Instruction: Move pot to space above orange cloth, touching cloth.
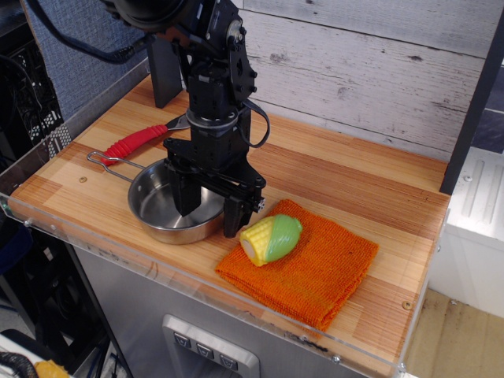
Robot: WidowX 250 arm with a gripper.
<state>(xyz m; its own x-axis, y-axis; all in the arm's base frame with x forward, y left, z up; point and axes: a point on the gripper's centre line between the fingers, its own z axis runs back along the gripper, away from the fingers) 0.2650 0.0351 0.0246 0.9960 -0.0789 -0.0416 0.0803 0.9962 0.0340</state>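
The shiny steel pot (161,206) sits at the front left of the wooden table, its wire handle (110,163) pointing left. The orange cloth (303,264) lies flat at the front right, apart from the pot. My gripper (210,218) is open and low over the pot's right rim. One finger (187,201) is inside the pot and the other finger (235,217) is outside it, between pot and cloth. The jaws straddle the rim with a gap on both sides.
A yellow-green toy corn (272,238) lies on the cloth's left corner, close to my outer finger. A red-handled fork (135,142) lies behind the pot. A dark post (161,67) stands at the back left. A plank wall (370,71) backs the table.
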